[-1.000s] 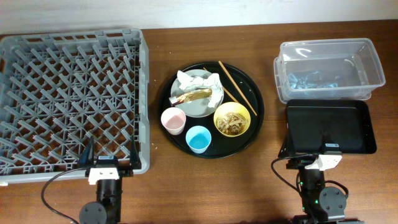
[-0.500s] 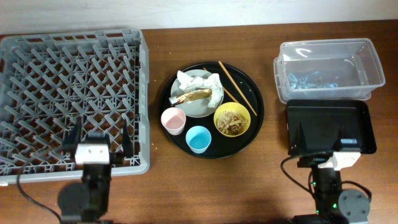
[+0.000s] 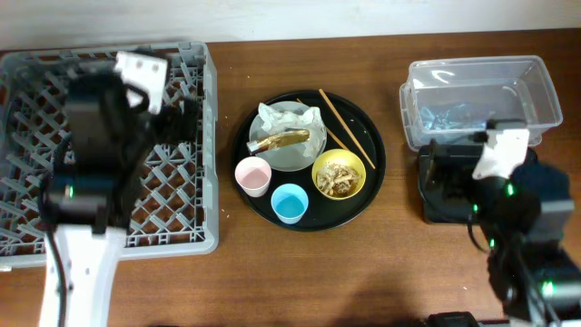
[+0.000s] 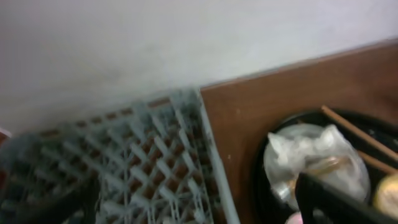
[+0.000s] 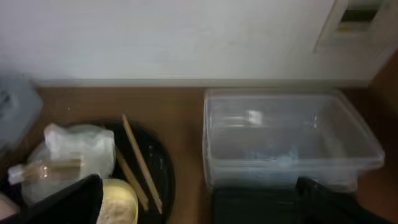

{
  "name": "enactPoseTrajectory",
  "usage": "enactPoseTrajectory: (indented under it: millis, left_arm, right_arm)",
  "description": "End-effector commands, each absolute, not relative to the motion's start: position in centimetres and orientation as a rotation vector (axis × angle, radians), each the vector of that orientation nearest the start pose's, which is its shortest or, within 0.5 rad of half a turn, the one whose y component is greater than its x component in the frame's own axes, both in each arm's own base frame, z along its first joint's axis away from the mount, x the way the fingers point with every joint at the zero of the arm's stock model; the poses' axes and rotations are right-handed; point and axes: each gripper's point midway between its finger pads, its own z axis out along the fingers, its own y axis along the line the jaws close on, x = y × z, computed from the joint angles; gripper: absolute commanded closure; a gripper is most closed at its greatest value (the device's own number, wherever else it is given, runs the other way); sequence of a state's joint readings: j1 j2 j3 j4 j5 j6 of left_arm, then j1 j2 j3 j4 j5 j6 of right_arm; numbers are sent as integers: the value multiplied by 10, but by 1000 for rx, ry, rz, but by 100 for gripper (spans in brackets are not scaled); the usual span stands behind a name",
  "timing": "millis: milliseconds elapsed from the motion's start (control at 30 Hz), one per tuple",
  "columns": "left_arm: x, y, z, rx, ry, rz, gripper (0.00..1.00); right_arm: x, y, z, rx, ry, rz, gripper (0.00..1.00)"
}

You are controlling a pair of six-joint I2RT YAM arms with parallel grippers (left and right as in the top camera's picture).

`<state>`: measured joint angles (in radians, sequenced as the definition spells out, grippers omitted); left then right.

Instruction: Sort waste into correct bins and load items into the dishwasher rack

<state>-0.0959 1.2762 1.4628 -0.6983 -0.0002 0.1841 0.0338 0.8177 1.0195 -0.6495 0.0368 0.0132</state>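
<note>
The grey rack [image 3: 36, 82] fills the left. On the grey-green plate [image 3: 289, 156] lie white napkins [image 3: 277, 115] and a gold wrapper [image 3: 283, 139]. Beside it stand the pink cup [image 3: 253, 175], the blue cup [image 3: 290, 203] and the yellow bowl [image 3: 320, 173] holding scraps [image 3: 339, 178]. Two chopsticks [image 3: 345, 134] lie behind the bowl. The clear tub [image 3: 477, 100] and the black bin tray [image 3: 536, 195] are on the right. My left gripper [image 3: 168, 113] is open above the rack's right side [image 4: 155, 155]. My right gripper [image 3: 463, 177] is open above the black bin tray [image 5: 255, 205].
The dishes and waste sit on a large round black tray [image 3: 377, 154] in the middle. The clear tub holds some bluish crumpled material [image 3: 454, 116]. A white wall runs behind the table. Bare wooden table lies between the rack, the round tray and the bins.
Both arms have risen from the table's front edge and moved back. The left now hangs over the rack, the right over the black bin tray. The objects have not moved.
</note>
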Motion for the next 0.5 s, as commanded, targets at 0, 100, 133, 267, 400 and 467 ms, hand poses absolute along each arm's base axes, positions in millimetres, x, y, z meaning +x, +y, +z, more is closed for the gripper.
enactPoseTrajectory:
  millis: [0,100,133,267,400,467]
  left_arm:
    - [408,-59,359,368,2131,17,1]
    - [418,-75,345,426,2249,-21,1]
    - [420,-81,340,448,2276,-49,1]
    - [435,-98,314,500,2348,-150,1]
    - [442,-99,297,501,2388,-157,1]
    - [443,-101,294,508,2396,-170,1]
  right_arm:
    - [302,6,312,-18,2123,-10,2]
    - [308,8,309,-26,2216,-2,2]
    - [308,12,309,-39,2233,23,2]
    - [315,29,304,-92,2281,135,2]
    - [311,41,297,-127,2311,220,2]
    - [308,46,296,-142,2319,256,2]
